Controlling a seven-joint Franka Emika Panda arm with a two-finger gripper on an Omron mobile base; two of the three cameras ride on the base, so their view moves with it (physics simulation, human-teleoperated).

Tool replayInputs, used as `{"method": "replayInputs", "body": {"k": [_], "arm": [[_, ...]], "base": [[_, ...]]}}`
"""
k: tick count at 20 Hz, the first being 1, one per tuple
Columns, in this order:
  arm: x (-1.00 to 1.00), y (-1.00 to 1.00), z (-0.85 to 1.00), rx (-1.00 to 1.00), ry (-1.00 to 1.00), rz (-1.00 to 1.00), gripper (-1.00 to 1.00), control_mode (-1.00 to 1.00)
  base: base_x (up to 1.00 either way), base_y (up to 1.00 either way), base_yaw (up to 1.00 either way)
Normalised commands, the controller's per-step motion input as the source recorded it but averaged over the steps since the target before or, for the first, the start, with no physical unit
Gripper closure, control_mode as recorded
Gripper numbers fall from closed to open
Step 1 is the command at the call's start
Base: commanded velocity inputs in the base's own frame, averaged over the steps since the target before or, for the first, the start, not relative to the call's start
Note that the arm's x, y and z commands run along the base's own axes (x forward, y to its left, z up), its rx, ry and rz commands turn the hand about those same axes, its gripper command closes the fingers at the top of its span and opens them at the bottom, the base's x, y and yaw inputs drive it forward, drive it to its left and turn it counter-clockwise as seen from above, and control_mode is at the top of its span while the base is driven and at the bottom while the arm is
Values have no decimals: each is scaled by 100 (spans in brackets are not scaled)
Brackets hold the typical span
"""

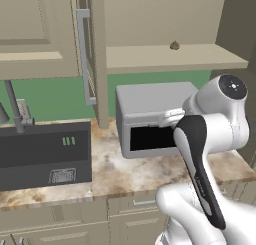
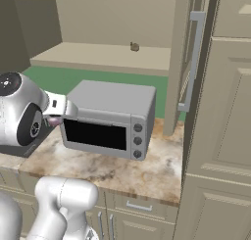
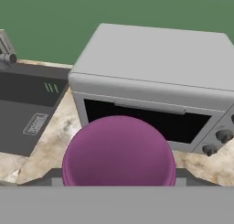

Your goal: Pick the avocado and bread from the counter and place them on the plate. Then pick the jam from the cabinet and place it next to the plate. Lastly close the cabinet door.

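Jam (image 1: 174, 45) sits on the cabinet shelf (image 1: 170, 58), high above the pincer (image 3: 119, 179), which grips a purple dome (image 3: 119, 150).

Marbled stone counter (image 1: 120, 171), matt

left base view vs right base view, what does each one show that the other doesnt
Left base view, not the right: the tap of the dark sink, set into the counter left of the microwave.
Right base view, not the left: the three knobs on the right of the microwave's front.
Both: the microwave on the marbled counter, the small brown jam on the open cabinet's shelf, and the open cabinet door with its long silver handle.
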Motion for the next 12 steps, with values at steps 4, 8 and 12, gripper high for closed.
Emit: {"method": "replayInputs", "body": {"k": [4, 8, 12], "arm": [[0, 0, -14, 0, 0, 1, 100, -100], [-3, 0, -6, 0, 0, 0, 100, 100], [0, 0, 0, 0, 0, 0, 100, 100]], "base": [[0, 0, 0], [-5, 0, 0], [-36, 0, 0]]}}
